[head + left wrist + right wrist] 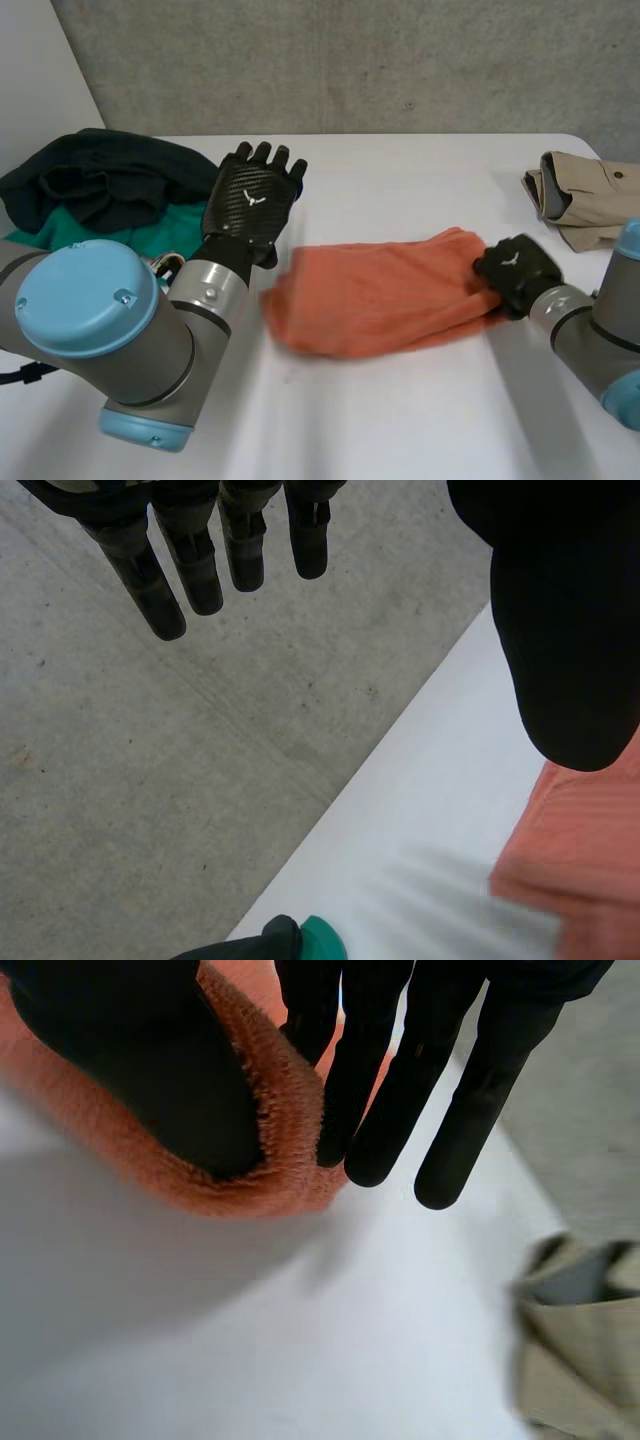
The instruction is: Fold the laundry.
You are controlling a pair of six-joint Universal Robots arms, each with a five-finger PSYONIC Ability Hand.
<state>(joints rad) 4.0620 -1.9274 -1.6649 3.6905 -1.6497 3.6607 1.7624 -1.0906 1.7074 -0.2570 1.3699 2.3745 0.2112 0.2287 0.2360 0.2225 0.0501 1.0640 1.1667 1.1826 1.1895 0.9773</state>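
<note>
On the near part of the table (400, 430) lies the orange cloth (370, 295). It is soft and crumpled, loosely doubled over, and it rests flat between the two hands.

At one end of it is the right hand (515, 272). Its thumb sits on one side of the fuzzy edge. Its fingers (390, 1100) are on the other side, straight and pressed close together. The edge is pinched between thumb and fingers, so this hand has a real hold.

A bit farther off, by the other end of the cloth, the left hand (252, 200) is up in the air. Its fingers (190, 570) are straight and a little spread, and they hold nothing. The cloth lies down below its thumb, near it but not touching.

Beside the left hand, at the back, sits a pile (100, 190) of dark and green clothes. Well beyond the right fingertips lies a pair of tan trousers (585, 195).

I think the job is only starting, with the orange cloth as the piece being folded. One end is held and the other end is free. Next, I would guess, the left hand needs to come down to the loose end and pinch it. Then both hands could pull the cloth smooth and lay one half neatly over the other. The cloth is floppy, so a weak pinch could let it slip.
</note>
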